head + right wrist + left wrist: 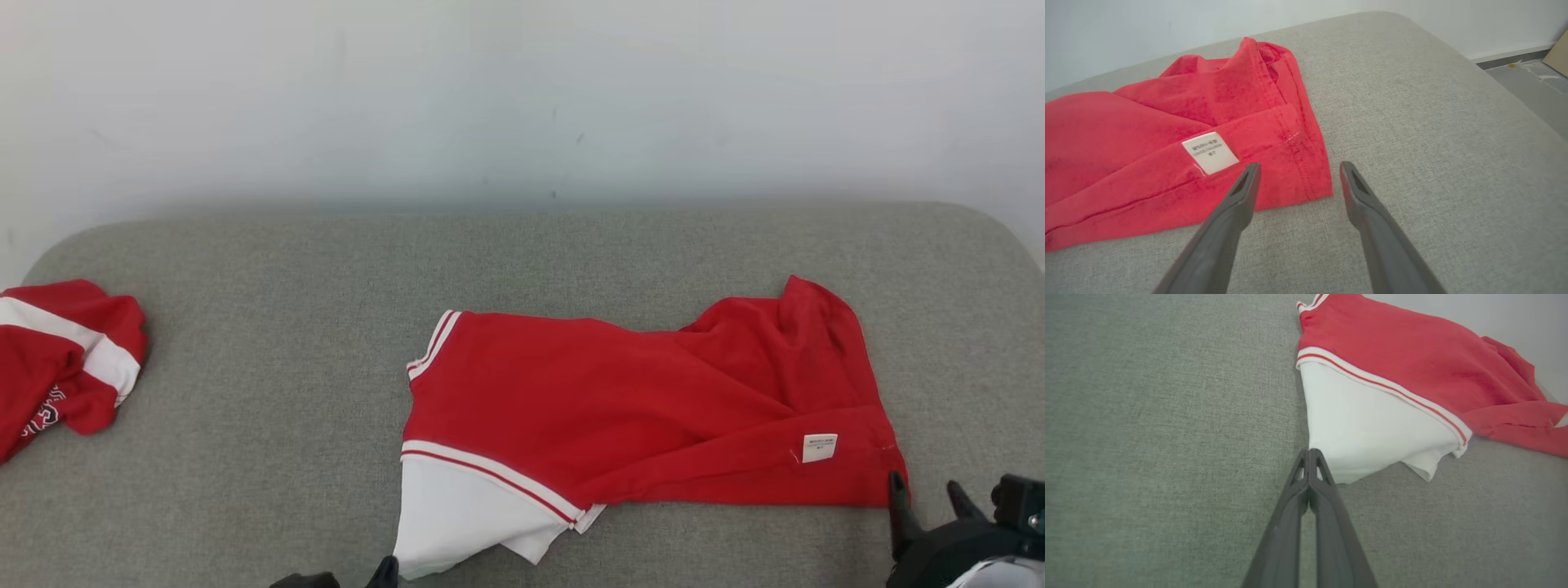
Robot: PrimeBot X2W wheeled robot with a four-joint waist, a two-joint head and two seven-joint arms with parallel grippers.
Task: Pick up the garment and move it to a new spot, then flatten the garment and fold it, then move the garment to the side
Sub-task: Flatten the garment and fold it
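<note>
Garment point(637, 408) sits centre to right in the head view, on the grey cushion point(245, 367). It's mostly flat, with a red body and white-and-red striped trim on its left edge. Its white panel point(457, 523) sticks out toward the bottom edge of the frame. The right end is rumpled, with a fold standing up at the upper right. The white label point(819, 447) lies face up near the lower right corner of the cloth.

Left gripper point(1309, 451) has its fingers pressed together. In the left wrist view the tips touch the near left edge of the white panel, mid-frame. Can't tell if any cloth is pinched. In the head view it is at bottom centre point(384, 572).

Right gripper point(1298, 165) is spread wide and holds nothing. In the right wrist view the red hem corner lies just past the tips, and the left finger overlaps the cloth below the label. In the head view it is at lower right point(925, 483), just beside that corner.

A second red and white garment point(65, 359) is bunched at the far left edge of the head view, well apart from the first. The pale wall point(522, 82) runs across the top
</note>
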